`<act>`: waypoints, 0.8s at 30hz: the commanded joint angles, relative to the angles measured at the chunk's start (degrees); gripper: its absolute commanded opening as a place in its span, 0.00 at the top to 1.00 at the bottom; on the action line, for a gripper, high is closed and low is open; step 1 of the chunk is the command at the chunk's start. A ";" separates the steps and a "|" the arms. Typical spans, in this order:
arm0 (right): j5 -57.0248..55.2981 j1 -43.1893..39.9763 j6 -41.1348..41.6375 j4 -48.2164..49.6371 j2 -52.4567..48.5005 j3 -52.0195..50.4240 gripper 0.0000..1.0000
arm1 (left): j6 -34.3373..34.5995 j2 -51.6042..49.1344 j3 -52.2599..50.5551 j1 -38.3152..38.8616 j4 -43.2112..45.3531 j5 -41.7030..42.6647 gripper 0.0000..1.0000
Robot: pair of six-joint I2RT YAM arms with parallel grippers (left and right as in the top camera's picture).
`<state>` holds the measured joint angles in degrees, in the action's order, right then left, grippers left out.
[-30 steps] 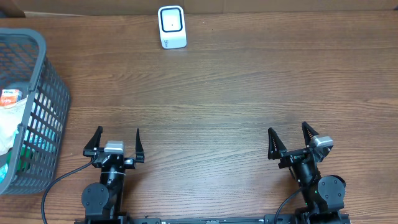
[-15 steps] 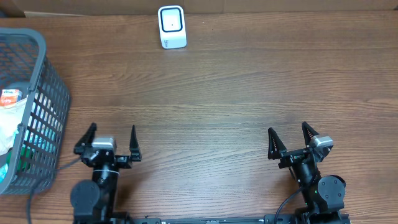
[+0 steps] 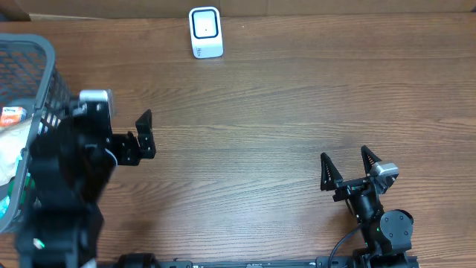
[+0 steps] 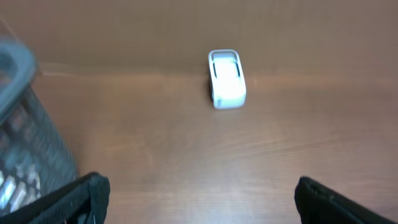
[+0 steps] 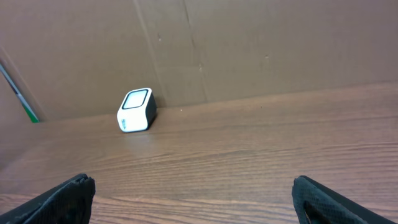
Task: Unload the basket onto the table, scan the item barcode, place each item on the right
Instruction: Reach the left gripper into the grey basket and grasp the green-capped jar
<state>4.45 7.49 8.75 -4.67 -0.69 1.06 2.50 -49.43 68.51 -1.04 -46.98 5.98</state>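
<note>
Left jaws open, empty, just right of basket (image 3: 46,56); items (image 3: 10,119) lie left, inside; left arm (image 3: 67,179) nearer. Right jaws open.

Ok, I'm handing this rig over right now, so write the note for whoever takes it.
Left gripper: open, empty, raised beside the grey basket.
Right gripper: open, empty, low at the near right of the table.
Items lie in the basket; the white scanner stands at the far edge.
Done: nothing picked, nothing scanned.
Left: take an item from the basket and show its barcode to the scanner.
</note>
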 commanded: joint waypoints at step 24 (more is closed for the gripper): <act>-0.52 -0.26 -0.20 0.24 0.52 -0.61 0.00 | 23.76 -35.43 50.82 -23.15 -38.51 0.92 0.01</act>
<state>4.43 7.49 8.80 -4.67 -0.69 1.06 16.25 -85.82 116.16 -15.73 -83.90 14.15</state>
